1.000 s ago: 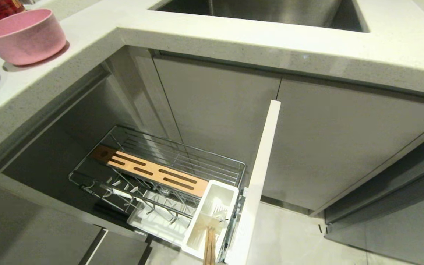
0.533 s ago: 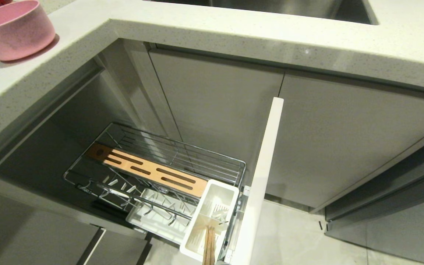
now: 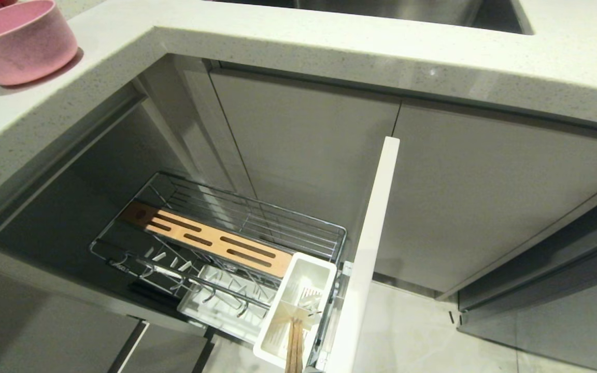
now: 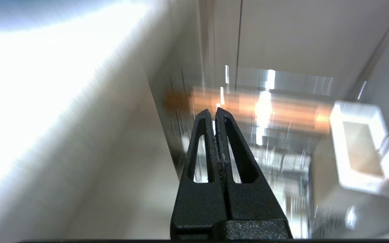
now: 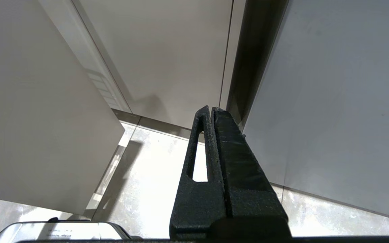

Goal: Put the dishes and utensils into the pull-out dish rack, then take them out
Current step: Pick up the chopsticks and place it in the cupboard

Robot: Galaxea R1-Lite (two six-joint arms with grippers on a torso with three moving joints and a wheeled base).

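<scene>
Far left, on the countertop (image 3: 329, 46): pink bowl (image 3: 18, 39), upright, well apart from the rack, not yet loaded. Only a trace of the blue plate at the head view's left border; no fork that can be made out.

Below the counter, centre-left: pull-out dish rack (image 3: 257, 217) drawn fully out of the cabinet. Wooden strip (image 3: 210, 241) lying across the wire basket, slots bare. Plate prongs (image 3: 195, 277) in front of it, holding nothing. Drip tray (image 3: 210, 311) underneath, also bare.

Further right, at the rack's front corner: white utensil cup (image 3: 298, 305) with the chopsticks (image 3: 294, 347) standing in it, leaning toward the camera. Just beside the cup, the white panel front (image 3: 373, 233), edge-on.

Judged from this: loading barely begun. 1 item of 4 placed, the chopsticks; bowl, plate and fork left to go in, then the whole unloading after that.

Neither arm in the head view. Left gripper (image 4: 214, 113) up above the rack, aimed down at the strip and cup, fingers pressed together, carrying nothing. Right gripper (image 5: 211, 109) parked low by the cabinet doors (image 5: 167, 60) over the floor, fingers likewise clamped together, carrying nothing.

Against 1 second ago: whole head view shifted, so a camera move, not the objects. Bowl now nearer the top-left corner, blue plate all but gone past the left border, less of the sink (image 3: 381, 10) showing. Rack, cup and chopsticks arranged just as they were.
</scene>
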